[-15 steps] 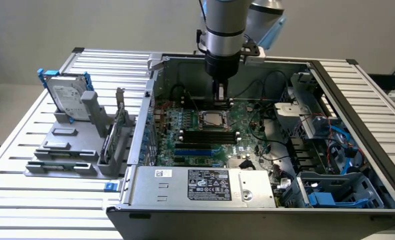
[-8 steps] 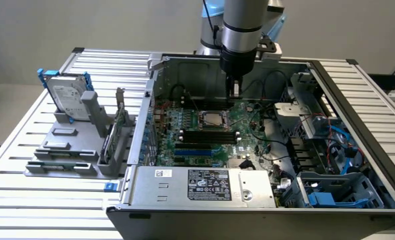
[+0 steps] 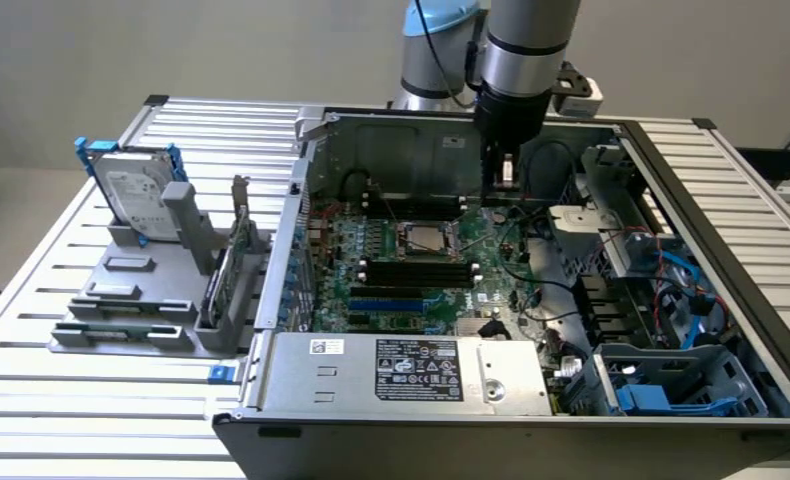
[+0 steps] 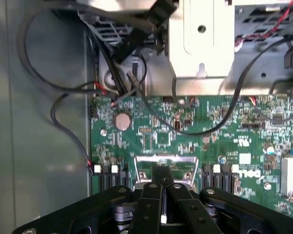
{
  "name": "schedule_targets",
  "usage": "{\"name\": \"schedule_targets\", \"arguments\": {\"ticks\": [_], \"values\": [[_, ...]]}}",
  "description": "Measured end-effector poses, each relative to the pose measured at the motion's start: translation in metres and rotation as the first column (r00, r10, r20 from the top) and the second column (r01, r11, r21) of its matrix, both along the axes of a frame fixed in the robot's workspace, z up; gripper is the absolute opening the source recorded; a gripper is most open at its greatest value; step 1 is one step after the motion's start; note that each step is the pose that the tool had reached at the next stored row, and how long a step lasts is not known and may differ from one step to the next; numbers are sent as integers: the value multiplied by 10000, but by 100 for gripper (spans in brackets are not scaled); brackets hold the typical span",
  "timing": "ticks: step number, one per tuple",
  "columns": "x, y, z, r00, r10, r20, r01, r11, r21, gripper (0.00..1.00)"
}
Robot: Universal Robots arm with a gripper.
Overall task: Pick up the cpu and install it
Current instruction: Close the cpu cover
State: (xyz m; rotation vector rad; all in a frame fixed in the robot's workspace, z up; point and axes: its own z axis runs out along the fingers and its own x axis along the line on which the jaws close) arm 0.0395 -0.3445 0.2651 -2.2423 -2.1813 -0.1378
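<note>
Slatted metal bench (image 3: 48, 300) carries an open PC case (image 3: 409, 150). Everything below is placed relative to the CPU socket (image 3: 397, 238).

- The green motherboard (image 3: 502, 285) lies flat in the case, with the socket near its middle.
- The power supply (image 3: 409, 370) is on the camera side of the socket, at the case edge.
- The grey parts tray (image 3: 115, 340) is well away from the socket, outside the case on the exterior view's left.
- The hard drive (image 3: 135, 190) stands upright in that tray.
- The cpu (image 3: 423, 238) looks seated inside the socket frame, showing as a dull silver square lying flat.
- The gripper (image 3: 505, 180) hangs above the board, near the socket on the exterior view's right.
- In the wrist view the fingers (image 4: 149, 195) are closed together tip to tip, over the socket's metal end plate (image 4: 161, 163).
</note>
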Motion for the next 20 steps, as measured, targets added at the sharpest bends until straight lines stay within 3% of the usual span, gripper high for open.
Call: {"name": "schedule_targets", "arguments": {"ticks": [4, 8, 16, 18, 20], "values": [[180, 0, 2, 10000, 13, -1, -13, 10000, 47, 11], [287, -11, -33, 10000, 32, -2, -32, 10000, 49, 11], [305, -155, -180, 10000, 37, -6, -37, 10000, 49, 11], [305, -170, -210, 10000, 37, -40, -37, 10000, 49, 11], [305, -171, -220, 9999, 37, -117, -36, 10000, 53, 11]]}}
